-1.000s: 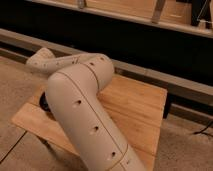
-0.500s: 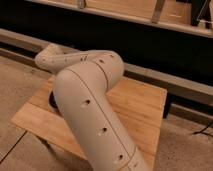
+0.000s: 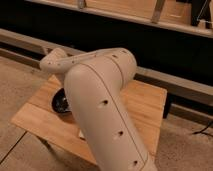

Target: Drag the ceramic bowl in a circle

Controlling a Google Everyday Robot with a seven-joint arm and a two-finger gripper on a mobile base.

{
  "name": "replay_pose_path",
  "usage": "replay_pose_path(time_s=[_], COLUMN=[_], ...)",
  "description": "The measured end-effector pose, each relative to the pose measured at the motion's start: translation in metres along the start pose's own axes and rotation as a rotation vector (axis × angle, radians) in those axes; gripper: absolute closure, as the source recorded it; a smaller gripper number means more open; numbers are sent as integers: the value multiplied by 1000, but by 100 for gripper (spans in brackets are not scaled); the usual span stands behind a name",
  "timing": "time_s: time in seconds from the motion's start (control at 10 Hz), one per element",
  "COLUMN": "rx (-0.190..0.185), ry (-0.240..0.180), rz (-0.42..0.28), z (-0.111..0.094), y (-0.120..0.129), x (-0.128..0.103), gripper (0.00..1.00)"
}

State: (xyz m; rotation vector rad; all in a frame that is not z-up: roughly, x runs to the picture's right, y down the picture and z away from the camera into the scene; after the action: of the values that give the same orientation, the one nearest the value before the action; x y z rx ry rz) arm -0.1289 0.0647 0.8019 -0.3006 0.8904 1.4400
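Observation:
My large pale arm (image 3: 102,100) fills the middle of the camera view and reaches left over a small wooden table (image 3: 145,107). The ceramic bowl (image 3: 61,102), round, black and glossy, shows only as a part at the arm's left edge, held above the table's left side. The rest of the bowl is hidden behind the arm. My gripper is hidden behind the arm, somewhere over the left of the table holding the bowl.
A small pale flat object (image 3: 81,134) peeks out beside the arm near the table's front edge. A dark low wall with a pale ledge (image 3: 175,82) runs behind the table. Speckled floor (image 3: 20,75) surrounds the table.
My arm has swung to the right and upward in the view. More of the black bowl now shows at the arm's left edge, further right above the table.

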Motion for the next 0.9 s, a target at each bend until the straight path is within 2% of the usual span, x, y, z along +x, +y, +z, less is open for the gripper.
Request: replay_pose_path(time_s=[0.2, 0.4, 0.7, 0.9], rx=[-17, -8, 24, 61], ry=[6, 6, -2, -18], rz=[-46, -90, -172, -229], z=[6, 12, 19, 17], y=[10, 16, 40, 64], x=[31, 51, 74, 76], gripper=[100, 100, 100, 100])
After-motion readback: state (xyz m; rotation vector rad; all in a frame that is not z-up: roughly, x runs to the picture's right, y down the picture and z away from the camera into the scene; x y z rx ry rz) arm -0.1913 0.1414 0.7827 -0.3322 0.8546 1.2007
